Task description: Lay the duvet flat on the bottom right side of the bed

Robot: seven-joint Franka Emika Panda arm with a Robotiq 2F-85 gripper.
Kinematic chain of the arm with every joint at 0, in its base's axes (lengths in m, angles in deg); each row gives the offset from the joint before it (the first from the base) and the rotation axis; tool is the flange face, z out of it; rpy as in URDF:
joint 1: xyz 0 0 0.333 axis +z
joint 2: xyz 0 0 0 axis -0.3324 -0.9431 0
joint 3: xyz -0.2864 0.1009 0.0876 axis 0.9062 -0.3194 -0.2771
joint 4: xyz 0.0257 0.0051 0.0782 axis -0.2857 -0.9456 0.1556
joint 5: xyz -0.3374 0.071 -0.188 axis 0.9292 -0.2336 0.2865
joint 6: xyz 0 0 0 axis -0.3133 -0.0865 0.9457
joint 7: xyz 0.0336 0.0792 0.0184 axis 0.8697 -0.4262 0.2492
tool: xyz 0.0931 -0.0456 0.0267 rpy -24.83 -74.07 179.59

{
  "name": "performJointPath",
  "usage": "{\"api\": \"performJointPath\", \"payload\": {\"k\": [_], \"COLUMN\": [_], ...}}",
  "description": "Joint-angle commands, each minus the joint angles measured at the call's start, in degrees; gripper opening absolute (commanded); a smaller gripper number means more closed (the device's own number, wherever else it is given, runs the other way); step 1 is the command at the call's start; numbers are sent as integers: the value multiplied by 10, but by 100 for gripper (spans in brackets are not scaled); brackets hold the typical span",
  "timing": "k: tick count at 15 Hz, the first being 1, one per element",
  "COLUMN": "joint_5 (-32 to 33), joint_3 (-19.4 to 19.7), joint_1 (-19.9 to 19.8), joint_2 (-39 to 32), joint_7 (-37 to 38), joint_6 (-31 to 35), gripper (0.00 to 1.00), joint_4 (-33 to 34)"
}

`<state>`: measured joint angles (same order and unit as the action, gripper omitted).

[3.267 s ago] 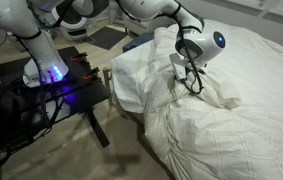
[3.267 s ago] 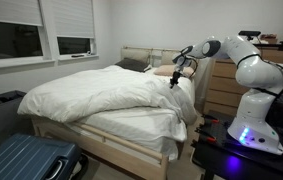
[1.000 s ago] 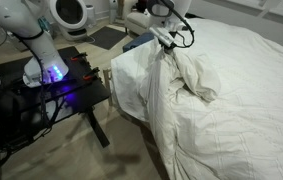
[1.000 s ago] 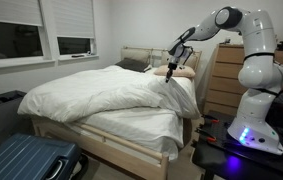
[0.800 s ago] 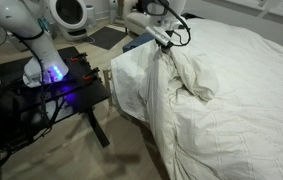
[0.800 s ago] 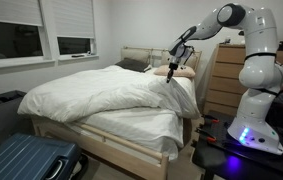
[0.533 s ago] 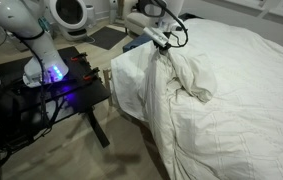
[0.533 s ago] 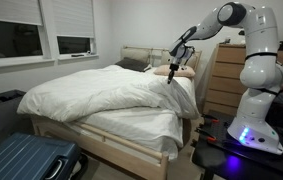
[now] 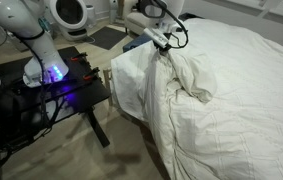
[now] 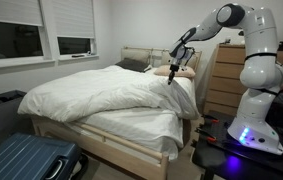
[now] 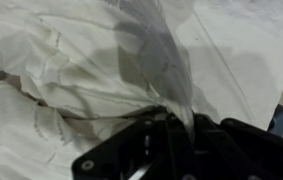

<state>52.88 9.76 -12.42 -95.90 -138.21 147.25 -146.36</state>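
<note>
Arm [image 10: 207,24] outstretched above bed [image 10: 103,149], pincer [image 10: 172,72] clamped on duvet [image 10: 91,95]

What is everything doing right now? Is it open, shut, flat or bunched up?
hand: shut, pinching the duvet.
duvet: bunched up and lifted at one edge, not flat.
suitcase: closed, lying flat.
dresser drawers: shut.
robot base light: glowing.
</note>
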Motion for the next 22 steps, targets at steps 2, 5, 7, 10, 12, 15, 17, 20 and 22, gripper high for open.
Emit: {"api": "performJointPath", "payload": {"k": [2, 5, 7, 10, 12, 15, 17, 20, 22], "joint_5": [3, 40, 59, 72, 74, 86, 90, 102, 115], "joint_3": [15, 6, -4, -22, -34, -47, -58, -72, -79], "joint_1": [49, 93, 119, 152, 170, 195, 209, 232, 246], "joint_2": [23, 35, 41, 46, 46, 46, 45, 43, 41], "joint_7": [-9, -15, -27, -57, -83, -122, -151, -191, -217], "joint_6": [-3, -10, -17, -37, -48, -68, -79, -103, -124], "gripper": [1, 1, 1, 1, 1, 1, 1, 1, 1], "joint_4": [-15, -22, -26, -33, -41, -53, -61, -66, -62]}}
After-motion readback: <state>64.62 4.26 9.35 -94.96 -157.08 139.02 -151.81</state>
